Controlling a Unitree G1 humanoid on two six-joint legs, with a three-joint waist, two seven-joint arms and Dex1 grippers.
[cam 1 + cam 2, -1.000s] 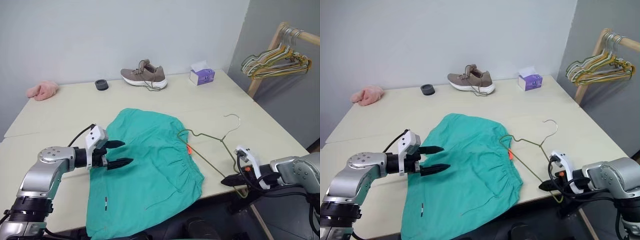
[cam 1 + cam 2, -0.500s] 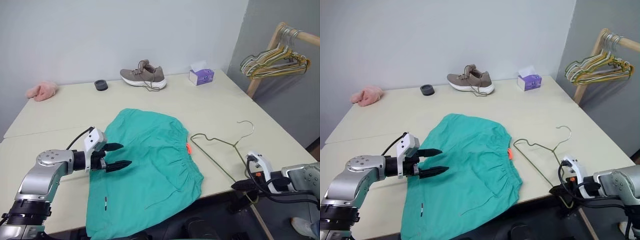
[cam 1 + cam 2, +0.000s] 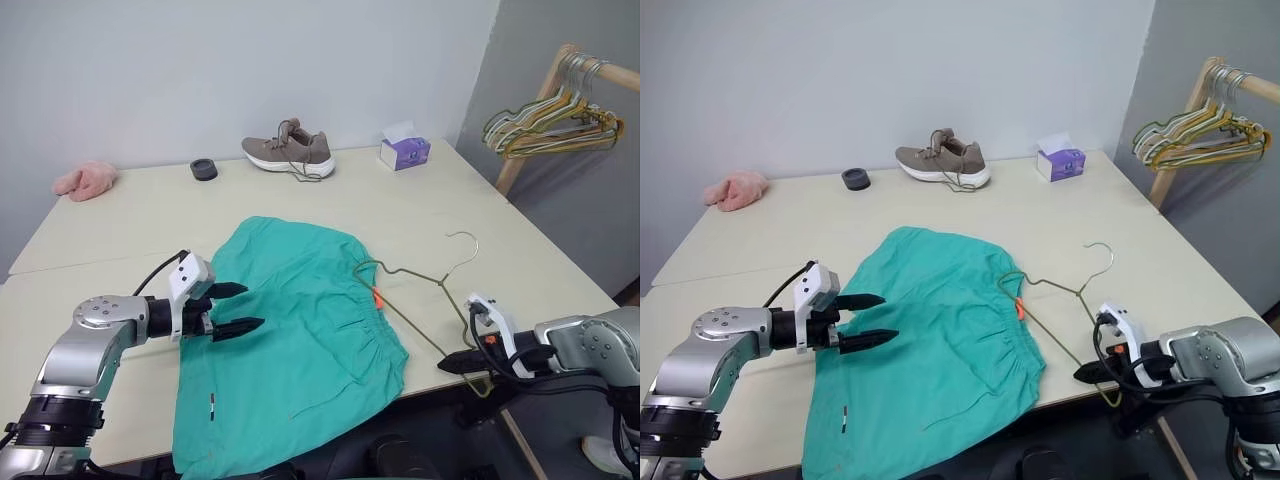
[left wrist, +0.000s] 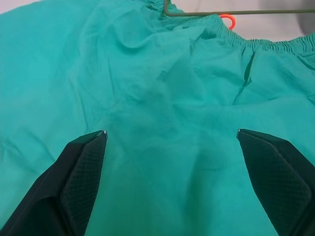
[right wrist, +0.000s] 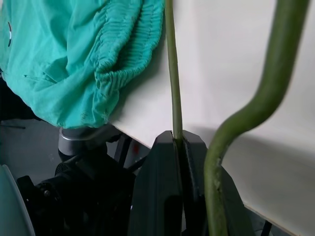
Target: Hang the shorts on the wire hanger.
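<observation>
The teal-green shorts (image 3: 300, 330) lie flat on the table's near half, their gathered waistband toward the right with an orange tag (image 3: 379, 297). My left gripper (image 3: 256, 306) hovers open over the shorts' left part, both black fingers (image 4: 78, 182) spread wide above the fabric (image 4: 162, 98). The thin wire hanger (image 3: 440, 281) is held tilted above the table to the right of the shorts, one corner resting over the waistband beside the tag. My right gripper (image 3: 452, 362) is shut on the hanger's wire (image 5: 171, 73) at the table's front edge, near the hanger's near corner.
A brown shoe (image 3: 288, 152), a purple tissue box (image 3: 404, 152), a black round object (image 3: 203, 169) and a pink fluffy cloth (image 3: 84, 180) sit along the far side. A wooden rack with a bunch of hangers (image 3: 550, 120) stands to the right, beyond the table's edge.
Since half a second ago my right gripper has drawn the hanger back to the left, so its corner lies over the waistband again. The left gripper has stayed put.
</observation>
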